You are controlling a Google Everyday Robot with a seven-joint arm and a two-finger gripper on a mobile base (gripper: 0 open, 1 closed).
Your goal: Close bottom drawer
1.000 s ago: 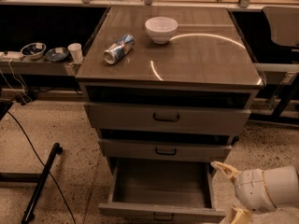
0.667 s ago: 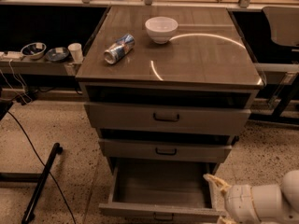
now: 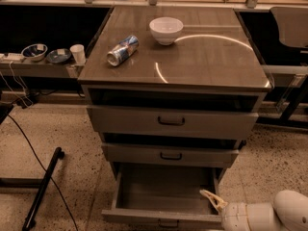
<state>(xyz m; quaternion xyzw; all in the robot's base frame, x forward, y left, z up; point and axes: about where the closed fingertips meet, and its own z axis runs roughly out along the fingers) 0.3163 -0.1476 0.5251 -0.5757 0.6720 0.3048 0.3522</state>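
The bottom drawer (image 3: 163,191) of the grey-beige cabinet is pulled far out, its inside bare. Its low front panel (image 3: 144,218) with a small dark handle (image 3: 166,224) lies at the picture's lower edge. My gripper (image 3: 211,199) comes in from the lower right on a white arm (image 3: 262,216). Its pale fingertip (image 3: 208,195) lies over the drawer's right front corner, just inside the front panel. The mid-width drawer (image 3: 169,155) and the widest top drawer (image 3: 171,121) above are nearly shut.
On the cabinet top (image 3: 211,61) stand a white bowl (image 3: 166,30) and a lying can (image 3: 122,50). A shelf at left holds bowls (image 3: 34,51) and a cup (image 3: 77,53). A black bar (image 3: 42,186) and cables lie on the floor at left.
My gripper and arm have moved left and down, from beside the drawer's right side to over its right front corner.
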